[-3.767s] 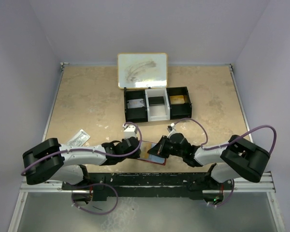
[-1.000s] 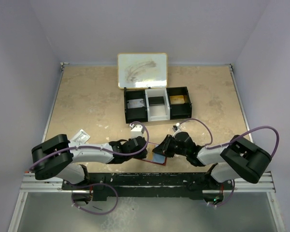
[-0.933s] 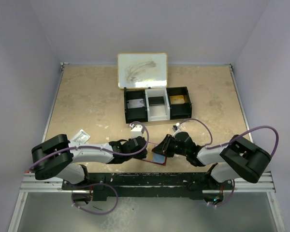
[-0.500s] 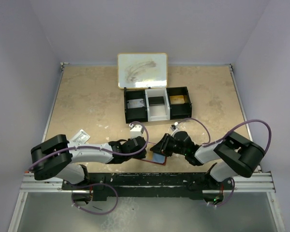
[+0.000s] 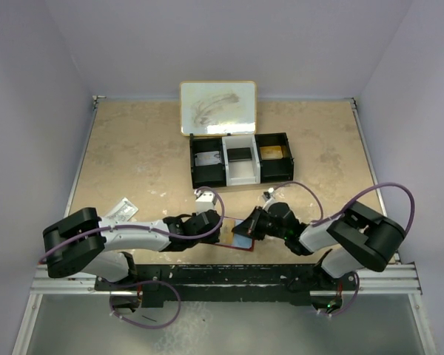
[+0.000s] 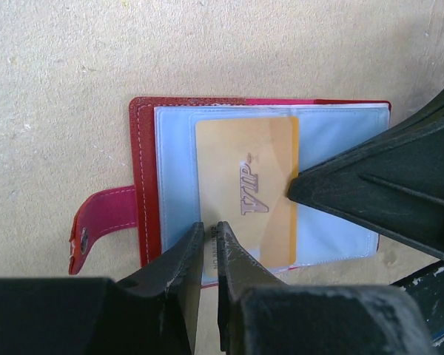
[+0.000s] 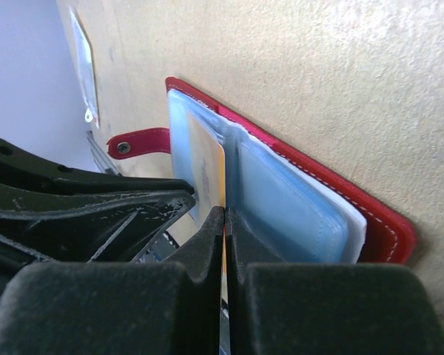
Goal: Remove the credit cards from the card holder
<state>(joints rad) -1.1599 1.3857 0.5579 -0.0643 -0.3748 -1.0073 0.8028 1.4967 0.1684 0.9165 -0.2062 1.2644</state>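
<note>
The red card holder (image 6: 144, 177) lies open on the table near the front edge (image 5: 240, 239). Pale blue sleeves (image 7: 296, 207) fill it, and its red tab (image 6: 103, 218) points left. A gold credit card (image 6: 244, 192) marked VIP sticks partway out of a sleeve. My right gripper (image 7: 225, 213) is shut on that card's edge (image 7: 207, 174). In the left wrist view it comes in from the right (image 6: 370, 192). My left gripper (image 6: 209, 225) is shut to a thin slit. Its tips rest on the sleeve's near edge, over the card.
A long black tray (image 5: 240, 159) with a white middle compartment stands behind the holder. A small whiteboard (image 5: 218, 108) stands beyond it. A pale packet (image 5: 120, 211) lies at the left. Both arms meet low at the front centre.
My right gripper has closed on the gold card; its jaws were partly apart half a second ago. The left gripper stays on the holder.
</note>
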